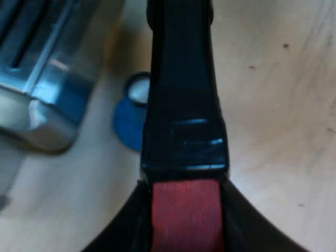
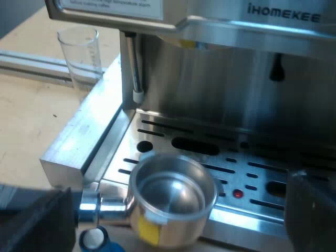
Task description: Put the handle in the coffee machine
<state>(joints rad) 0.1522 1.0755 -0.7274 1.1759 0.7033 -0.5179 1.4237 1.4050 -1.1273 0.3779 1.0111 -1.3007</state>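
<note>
We clamp the handle in our left tool. Its holder is at the tray of the espresso machine, not yet locked in. Our right tool stands open.

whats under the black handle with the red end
A blue tamper sits on the table below the handle. The handle covers one side of it, so that part cannot be seen.

text: "iHOMEKEE" | on: espresso machine front panel | white label on same machine (print unreadable)
</note>
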